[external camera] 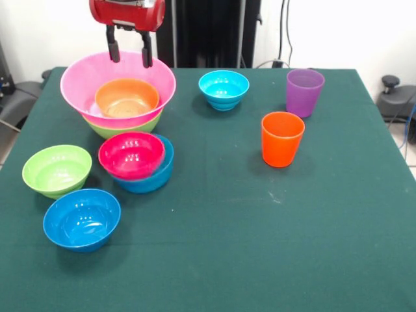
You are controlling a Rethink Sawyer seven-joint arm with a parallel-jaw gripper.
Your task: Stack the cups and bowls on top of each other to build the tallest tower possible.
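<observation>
Red arm head dropping in from the top edge, pointed straight down — gripper [130,51] hanging with its two black fingers [114,49] spread apart, nothing between them — tips level, wrist square to the table.

Green-clothed table [260,247] before a white wall [338,32], cables hanging.

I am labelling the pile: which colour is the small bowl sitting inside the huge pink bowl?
Orange; the small bowl shows best in the front view.
</observation>
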